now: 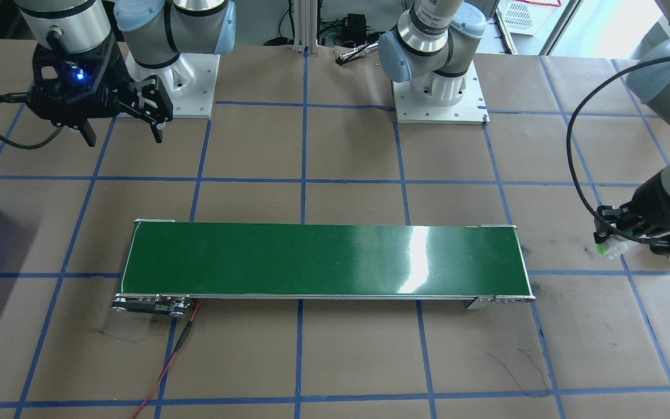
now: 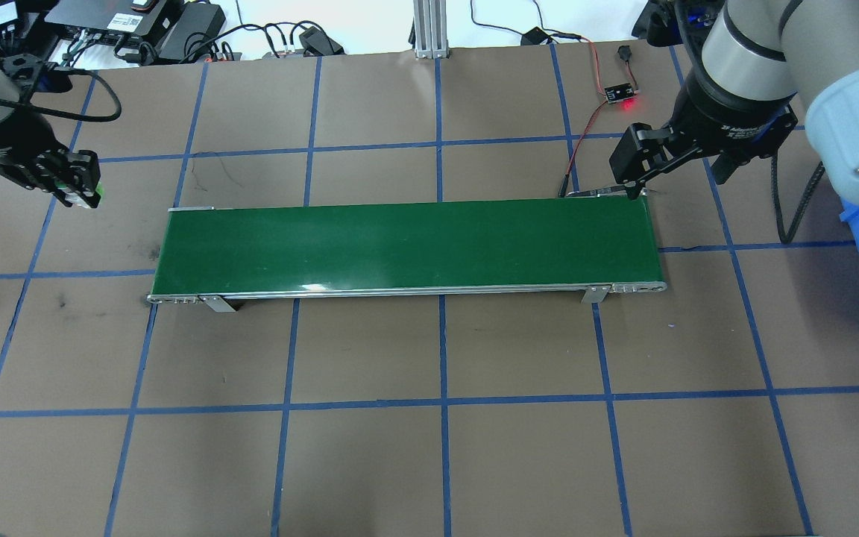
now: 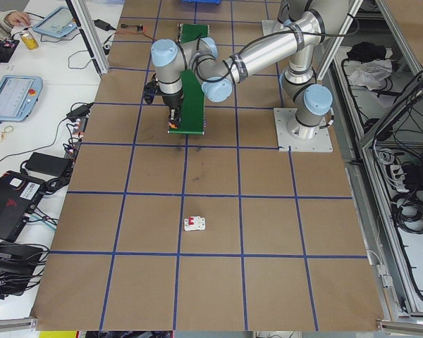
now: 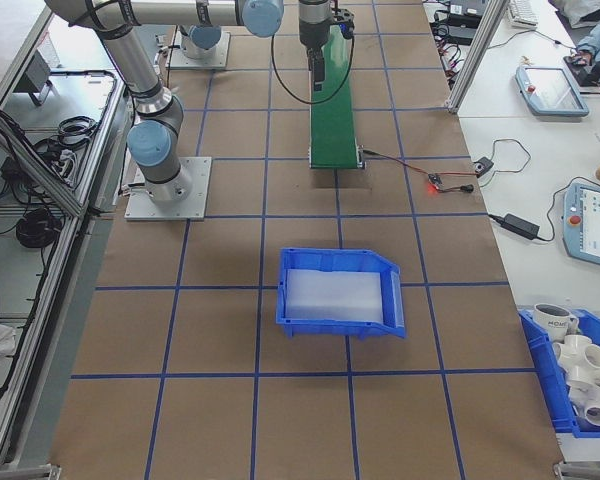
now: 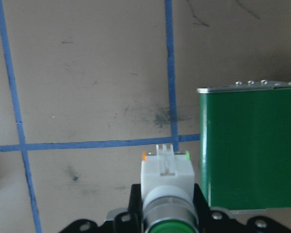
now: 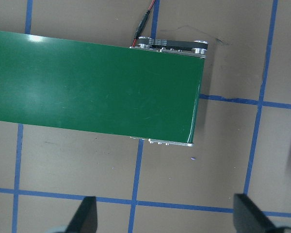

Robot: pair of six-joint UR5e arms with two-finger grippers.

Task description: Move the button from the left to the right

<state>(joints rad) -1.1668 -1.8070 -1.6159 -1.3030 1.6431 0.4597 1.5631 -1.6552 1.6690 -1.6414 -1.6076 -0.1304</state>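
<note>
Left claw [image 2: 75,183] is pinching the button [image 5: 167,182] between its fingers, cap end toward the wrist, white body and light-green base sticking out front. It's hanging off the left end of the green conveyor belt [image 2: 407,246], just beside it rather than over it. The overhead view shows the claw above the brown surface [image 2: 437,447] near a blue tape line; I can't tell whether the button is clear of the paper or touching it. Likely plan: drop it on the belt's near end so the belt carries it across, which would explain gripping it with the base outward.

Right claw [image 2: 634,175] is spread, holding nothing, fingers pointing down at the far corner of the belt's right end, probably parked there to receive. The right wrist view shows both fingertips wide apart with the belt end between and ahead of them.

Blue bin [image 4: 340,292] is sitting beyond the right end, apart from the belt. White breaker with red lever [image 3: 194,224] is lying well off to the left, untouched.
</note>
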